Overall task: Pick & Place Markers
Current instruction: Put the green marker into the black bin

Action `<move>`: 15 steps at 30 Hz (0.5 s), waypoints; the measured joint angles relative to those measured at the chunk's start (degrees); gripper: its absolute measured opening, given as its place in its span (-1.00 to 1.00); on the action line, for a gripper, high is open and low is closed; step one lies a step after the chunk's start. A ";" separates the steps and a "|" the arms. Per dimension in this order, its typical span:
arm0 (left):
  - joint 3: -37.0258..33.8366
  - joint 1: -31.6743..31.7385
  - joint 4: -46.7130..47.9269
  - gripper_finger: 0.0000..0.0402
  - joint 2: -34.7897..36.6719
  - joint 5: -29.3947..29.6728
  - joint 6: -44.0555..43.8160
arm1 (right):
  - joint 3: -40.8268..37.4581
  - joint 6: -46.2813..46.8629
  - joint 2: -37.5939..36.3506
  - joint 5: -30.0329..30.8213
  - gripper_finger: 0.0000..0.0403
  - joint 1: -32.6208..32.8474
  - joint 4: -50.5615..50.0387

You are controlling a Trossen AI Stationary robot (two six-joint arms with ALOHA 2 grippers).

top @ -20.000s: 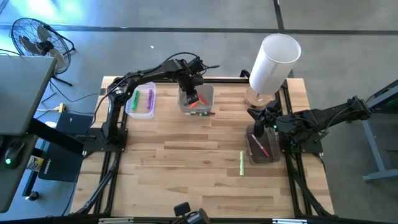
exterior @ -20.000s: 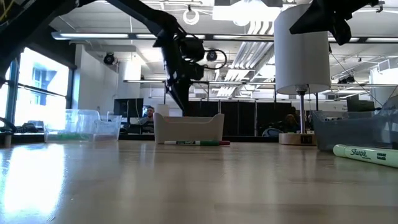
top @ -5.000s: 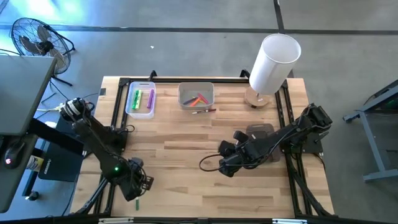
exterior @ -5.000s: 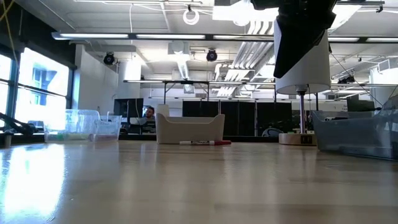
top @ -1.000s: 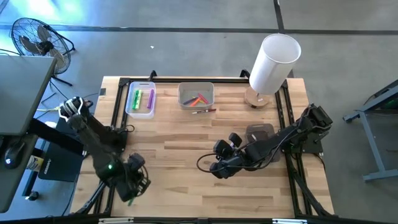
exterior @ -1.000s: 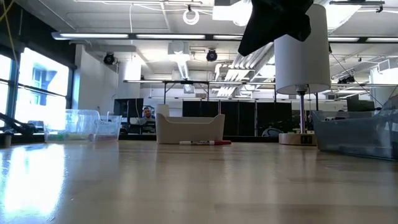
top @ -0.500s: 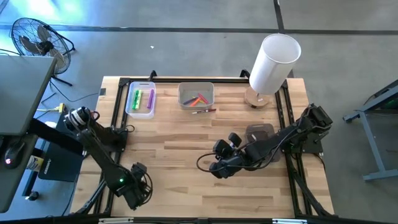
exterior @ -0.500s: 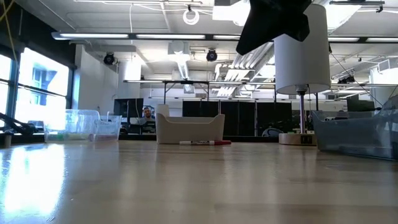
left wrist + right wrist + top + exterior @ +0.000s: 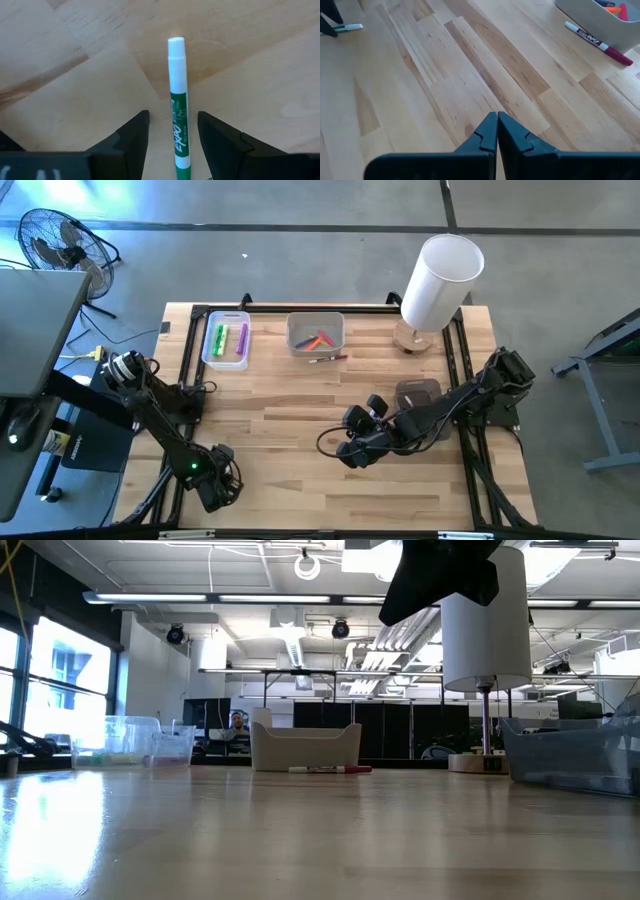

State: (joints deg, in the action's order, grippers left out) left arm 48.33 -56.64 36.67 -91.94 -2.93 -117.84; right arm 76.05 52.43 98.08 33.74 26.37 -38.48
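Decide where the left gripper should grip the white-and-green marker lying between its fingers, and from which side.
Grip the marker across its thin barrel near the printed label, coming down from above. It lies flat on the table, already lined up between the left gripper's open fingers, so closing straight across should hold it.

Grey concrete floor [image 9: 300, 205], a standing fan [image 9: 55, 242], bright windows [image 9: 60, 675], ceiling strip lights [image 9: 240, 598].

desk [image 9: 300, 400]: pale wood planks, smooth, slight sheen | marker [image 9: 178, 105]: glossy white plastic, green printed band | bins [image 9: 305, 747]: one matt white plastic, one clear [image 9: 226, 340] | left hand [image 9: 172, 137]: matt black plastic fingers
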 joint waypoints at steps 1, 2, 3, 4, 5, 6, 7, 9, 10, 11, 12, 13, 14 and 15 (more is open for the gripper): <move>-0.25 0.00 -0.14 -0.20 0.02 -0.01 -0.27 | 0.00 0.00 0.00 -0.01 -1.00 0.00 0.00; -0.37 0.00 -0.11 -0.25 0.05 -0.02 -0.69 | 0.00 0.01 0.00 0.03 -1.00 0.00 0.01; -0.49 0.00 -0.06 -0.30 0.05 -0.03 -0.91 | 0.00 0.06 0.00 0.05 -1.00 0.00 0.02; -0.63 0.00 -0.03 -0.38 0.04 0.01 -0.95 | 0.00 0.06 0.00 0.01 -0.99 0.03 0.08; -0.72 0.00 0.09 -0.46 0.02 0.13 -0.95 | 0.00 0.06 0.00 -0.03 -0.99 0.04 0.17; -0.72 0.00 0.31 -0.56 0.02 0.28 -0.97 | 0.00 0.04 0.00 -0.05 -0.99 0.04 0.25; -0.74 -0.02 0.45 -0.66 0.00 0.34 -0.97 | 0.00 0.04 0.00 -0.05 -0.99 0.04 0.26; -0.72 -0.02 0.62 -0.86 0.00 0.55 -0.98 | 0.00 0.04 0.00 -0.06 -1.00 0.04 0.25; -0.72 -0.02 0.70 -0.91 -0.02 0.61 -0.99 | 0.00 0.04 0.00 -0.05 -1.00 0.04 0.26; -0.72 -0.02 0.72 -0.91 -0.04 0.88 -0.99 | 0.00 0.04 0.00 -0.05 -1.00 0.04 0.24; -0.73 -0.02 0.72 -0.89 -0.04 1.34 -1.01 | 0.00 0.04 0.00 -0.05 -0.99 0.04 0.24; -0.72 -0.01 0.72 -0.87 -0.06 1.74 -1.17 | 0.00 0.04 0.00 -0.05 -0.99 0.04 0.24; -0.74 0.23 0.69 -0.86 -0.08 1.89 -1.36 | 0.00 0.04 0.00 -0.05 -0.99 0.04 0.24; -0.72 0.58 0.67 -0.86 -0.02 1.83 -1.40 | 0.00 0.04 0.00 -0.06 -0.99 0.04 0.24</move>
State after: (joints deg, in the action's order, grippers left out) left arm 47.62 -56.07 37.34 -91.96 -1.10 -119.24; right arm 76.05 52.47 98.08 33.68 26.41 -38.24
